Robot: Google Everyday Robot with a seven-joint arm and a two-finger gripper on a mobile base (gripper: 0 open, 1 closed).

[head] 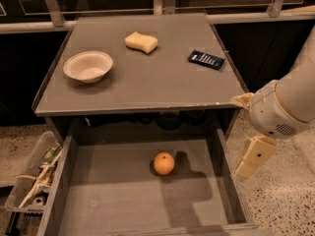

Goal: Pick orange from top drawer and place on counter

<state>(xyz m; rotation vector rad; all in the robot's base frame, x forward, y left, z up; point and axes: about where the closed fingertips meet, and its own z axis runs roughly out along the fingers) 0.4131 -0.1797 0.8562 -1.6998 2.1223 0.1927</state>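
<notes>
The orange [164, 163] lies on the flat grey floor of the open top drawer [113, 200], near the middle and toward the back. The drawer is pulled out below the grey counter [147, 82]. My gripper [252, 157] hangs on the white arm at the right, just outside the drawer's right wall, at about the orange's level and well to its right. It holds nothing that I can see.
On the counter stand a white bowl [88, 66] at the left, a pale yellow sponge [141, 42] at the back and a dark blue packet [206, 59] at the right. A clear plastic bin of clutter [34, 178] sits on the floor left of the drawer.
</notes>
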